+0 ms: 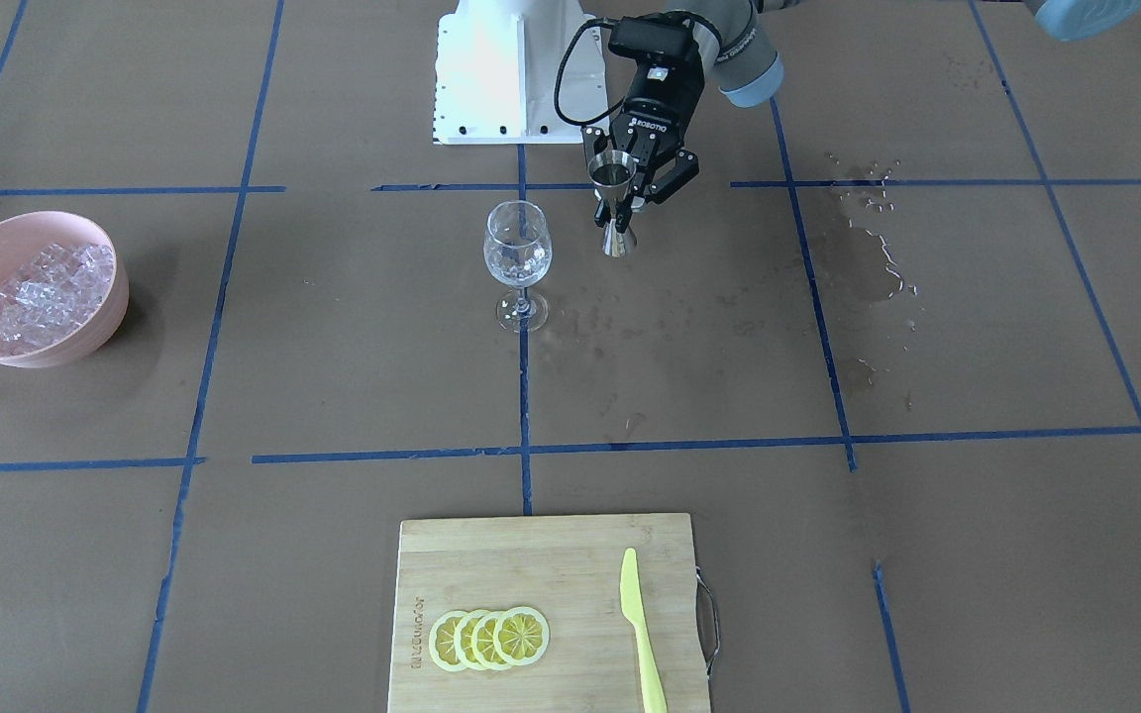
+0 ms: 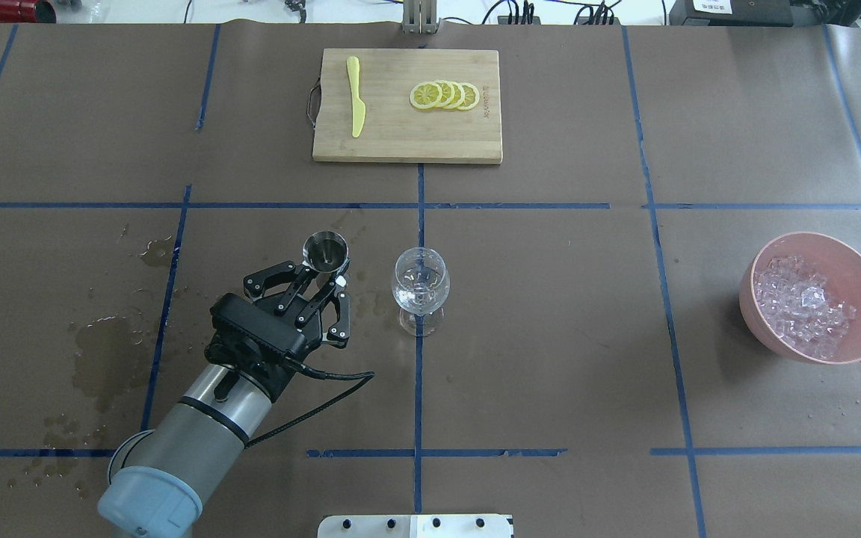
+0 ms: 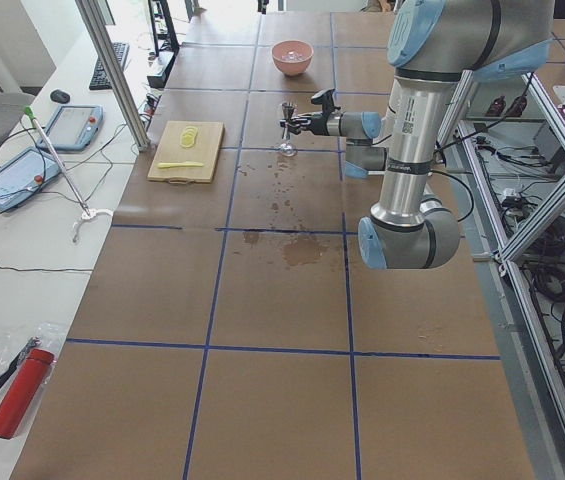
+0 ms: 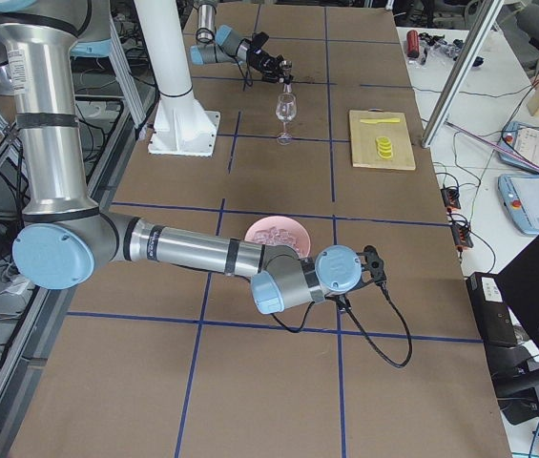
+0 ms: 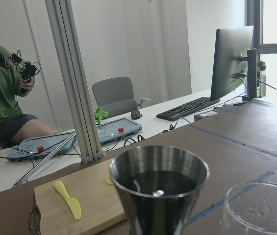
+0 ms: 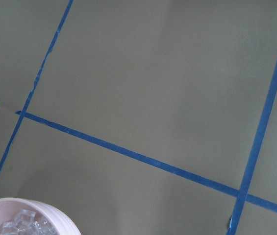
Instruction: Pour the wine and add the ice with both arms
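Note:
My left gripper is shut on a steel jigger, held upright just beside the wine glass. In the left wrist view the jigger holds dark liquid, with the glass rim at lower right. The glass bowl shows some clear glints inside; I cannot tell what they are. The ice fills a pink bowl at the table's right. My right gripper hangs just past that bowl; I cannot tell whether it is open or shut. The right wrist view shows bare table and the bowl's rim.
A bamboo cutting board with lemon slices and a yellow knife lies at the far middle edge. Wet patches spread left of the left arm. The white pedestal stands behind the glass. A seated person is beyond the table.

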Motion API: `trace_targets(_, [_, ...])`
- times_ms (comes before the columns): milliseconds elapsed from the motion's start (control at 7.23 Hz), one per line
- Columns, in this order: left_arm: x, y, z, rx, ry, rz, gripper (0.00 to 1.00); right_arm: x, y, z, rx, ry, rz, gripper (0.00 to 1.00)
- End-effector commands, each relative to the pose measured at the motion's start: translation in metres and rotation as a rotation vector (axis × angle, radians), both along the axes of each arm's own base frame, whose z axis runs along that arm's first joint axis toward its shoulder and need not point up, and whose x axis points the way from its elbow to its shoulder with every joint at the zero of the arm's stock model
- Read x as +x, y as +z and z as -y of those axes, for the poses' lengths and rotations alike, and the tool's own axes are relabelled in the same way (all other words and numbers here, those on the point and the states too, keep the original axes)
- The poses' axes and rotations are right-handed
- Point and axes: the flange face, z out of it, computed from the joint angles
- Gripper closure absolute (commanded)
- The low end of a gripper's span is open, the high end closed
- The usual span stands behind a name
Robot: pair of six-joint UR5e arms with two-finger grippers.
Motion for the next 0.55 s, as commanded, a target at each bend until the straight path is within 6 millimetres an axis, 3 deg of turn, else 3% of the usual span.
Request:
trace_targets(0, [0.007, -0.007, 0.001, 0.012, -0.002, 0.074, 1.0, 0.002, -0.001, 0.0, 0.001, 0.004, 0.0, 0.0])
trace_targets(138, [0.006, -0.021, 0.001, 0.042, -0.006, 0.119, 1.0, 0.004, -0.001, 0.0, 0.002, 0.008, 0.0, 0.0])
trace_targets(277, [0.007, -0.023, 0.004, 0.05, -0.011, 0.165, 1.0, 0.004, -0.006, -0.001, 0.01, 0.008, 0.0, 0.0])
trace_targets(415, [0.016, -0.041, 0.009, 0.06, -0.017, 0.242, 1.0, 0.006, -0.006, -0.001, 0.012, 0.011, 0.0, 0.0])
